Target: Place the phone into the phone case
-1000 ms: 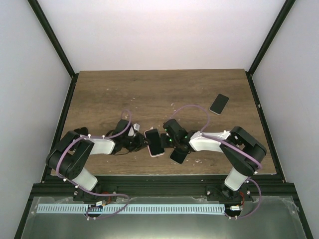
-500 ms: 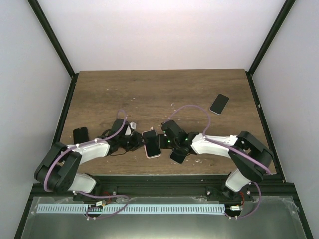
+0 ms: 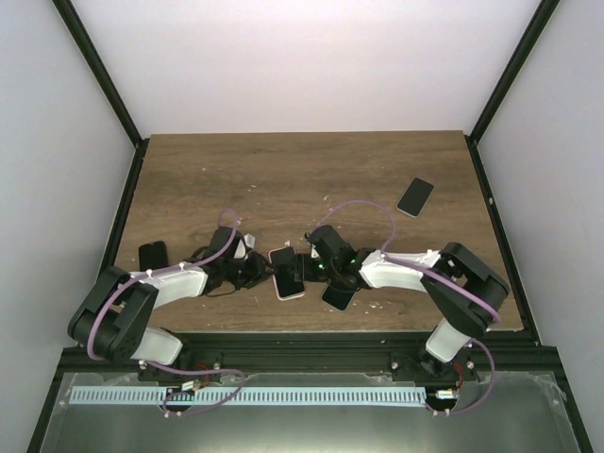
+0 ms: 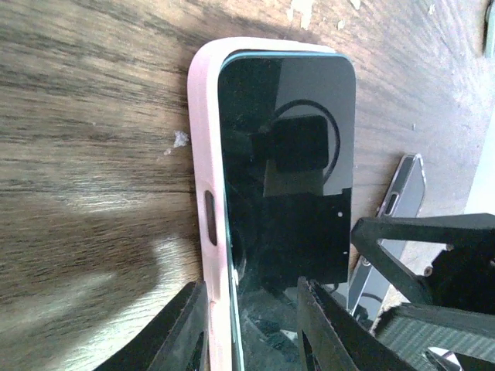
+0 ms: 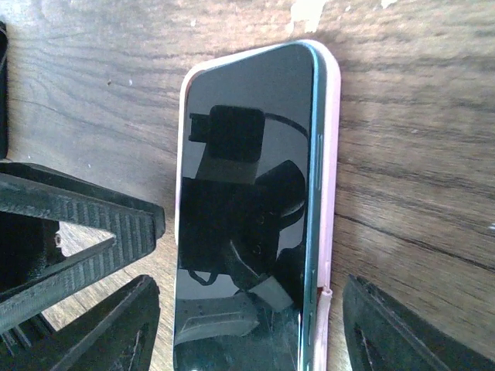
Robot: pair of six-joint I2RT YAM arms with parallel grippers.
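At the far left a black handset-shaped slab [image 3: 151, 255] is lying on the wooden table [image 3: 283, 170]. It is showing in full only because my left arm has been dropping lower and flatter over the last second, uncovering it. My left gripper [image 4: 249, 301] is sitting over one long side of the phone [image 4: 286, 178], jaws apart with dark glass showing between them and closed on nothing. I cannot tell whether they are pressing on the screen. The phone is lying face up inside the pink case [image 4: 203, 154], near the table's front edge, between my two grippers. Against a second ago the pair is sitting slightly further left and a little turned, and over the last half second it is hardly shifting. I am reading that as the nudging ending and the pressing-home beginning. Along one long side the phone's teal edge is riding beside a broad band of pink rim, so I am judging that side not yet snapped in. My right gripper [image 5: 251, 294] is straddling the phone's middle, jaws spread wide just outside the case's long edges, holding nothing. A clear case [image 4: 402, 201] is lying just beside it, and a spare phone [image 3: 415, 196] is resting well apart at the far right.
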